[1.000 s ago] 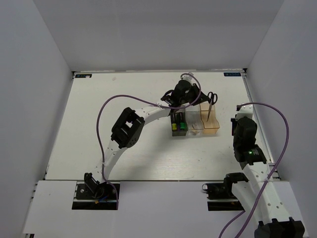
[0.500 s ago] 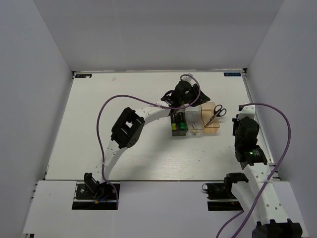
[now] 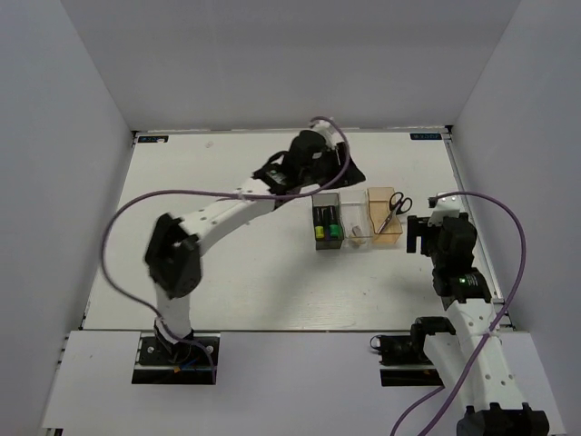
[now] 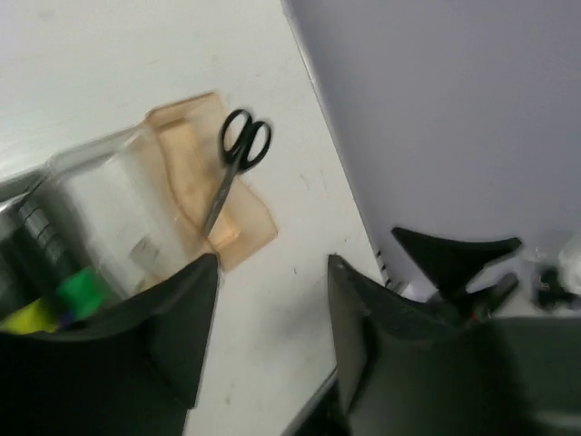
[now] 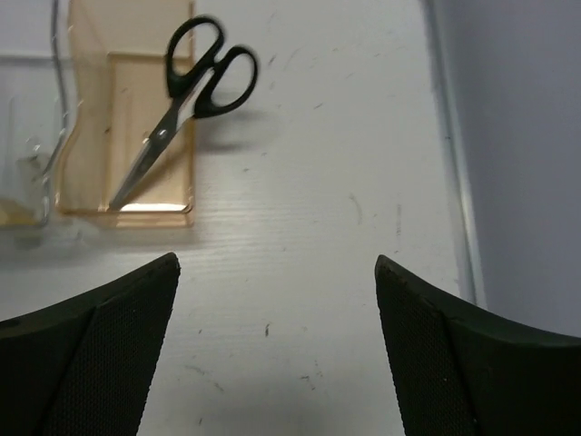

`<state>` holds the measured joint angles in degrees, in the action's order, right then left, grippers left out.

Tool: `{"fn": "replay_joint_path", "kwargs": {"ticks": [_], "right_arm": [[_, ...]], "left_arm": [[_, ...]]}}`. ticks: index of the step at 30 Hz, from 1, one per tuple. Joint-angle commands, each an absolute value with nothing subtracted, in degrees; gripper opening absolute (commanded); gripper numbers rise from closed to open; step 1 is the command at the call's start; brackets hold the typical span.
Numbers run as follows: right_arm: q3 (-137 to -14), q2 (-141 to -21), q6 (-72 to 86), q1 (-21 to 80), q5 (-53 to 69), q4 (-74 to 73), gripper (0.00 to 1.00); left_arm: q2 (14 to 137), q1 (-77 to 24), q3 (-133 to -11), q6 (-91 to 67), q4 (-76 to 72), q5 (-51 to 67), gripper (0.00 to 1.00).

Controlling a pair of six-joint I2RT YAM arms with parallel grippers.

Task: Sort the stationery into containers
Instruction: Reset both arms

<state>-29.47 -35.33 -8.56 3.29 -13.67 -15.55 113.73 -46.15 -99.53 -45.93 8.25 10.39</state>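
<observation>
The containers are three joined boxes: dark [image 3: 327, 211], clear [image 3: 358, 215] and tan-orange [image 3: 375, 197]. The black-handled scissors [image 3: 393, 206] lean in the tan box [image 5: 118, 136], blades down and handles [image 5: 209, 68] over its right rim. Yellow [image 3: 320, 232] and green [image 3: 334, 231] highlighter ends show in the dark box. A small grey block [image 4: 141, 254] lies in the clear box [image 4: 100, 191]. My left gripper [image 3: 349, 174] hangs open behind the boxes, empty. My right gripper [image 3: 416, 234] stands open just right of the tan box, nothing between its fingers [image 5: 100, 354].
The right wall [image 3: 517, 182] and the table's right edge [image 5: 454, 182] run close beside my right gripper. The left arm's purple cable [image 3: 136, 218] loops over the left half of the table.
The scissors tipped from near upright to a slant in the tan box. Both grippers opened. The left arm swung back and to the left; the right gripper shifted slightly.
</observation>
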Motion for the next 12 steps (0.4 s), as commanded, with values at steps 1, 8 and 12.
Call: {"fn": "replay_joint_path", "kwargs": {"ticks": [1, 8, 12], "right_arm": [[-32.78, -37.08, -10.36, 2.9, -0.8, -21.95, 0.9], [-35.16, -39.81, -5.45, 2.9, 7.64, -25.23, 0.9], [-35.33, -39.64, -6.59, 2.9, 13.69, -26.54, 0.9]], "left_arm": [[95.48, -47.28, -91.34, -32.02, 32.25, -3.25, 0.68], [63.8, -43.16, -55.51, -27.52, 41.57, -11.51, 1.0], [52.14, -38.42, -46.24, -25.05, 42.53, -9.32, 1.0]]}}
